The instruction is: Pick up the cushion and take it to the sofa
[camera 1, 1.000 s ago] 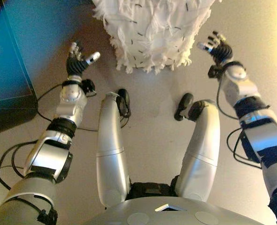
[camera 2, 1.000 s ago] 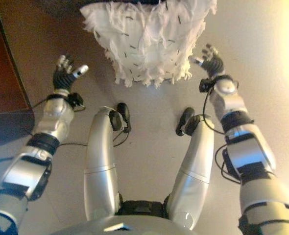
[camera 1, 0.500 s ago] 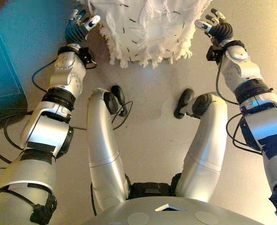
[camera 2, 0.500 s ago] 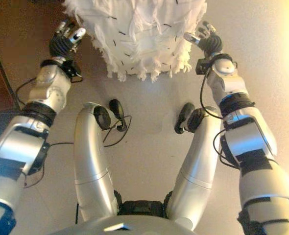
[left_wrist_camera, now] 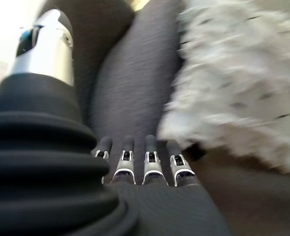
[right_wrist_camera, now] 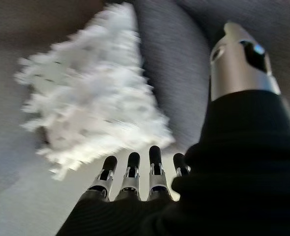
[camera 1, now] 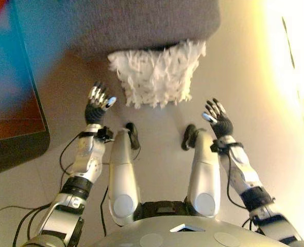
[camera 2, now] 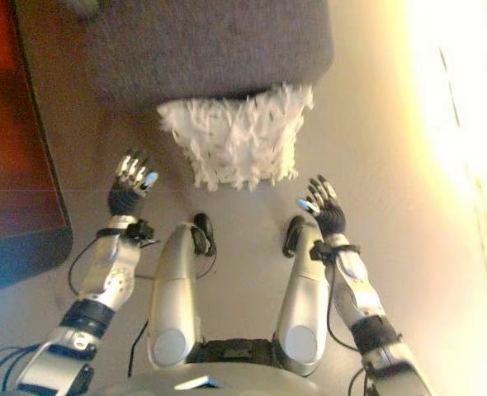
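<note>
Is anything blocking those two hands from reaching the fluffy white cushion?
Nothing visible does. The white cushion leans against the grey sofa, and bare floor lies between it and the open left hand and right hand.

This looks like a living room in a home. A grey fabric sofa (camera 1: pixel 141 25) stands on a smooth pale floor (camera 1: pixel 234 77), with a shaggy white cushion (camera 1: pixel 154 77) leaning at its base. A dark low cabinet (camera 1: pixel 13 103) sits to the left.
</note>
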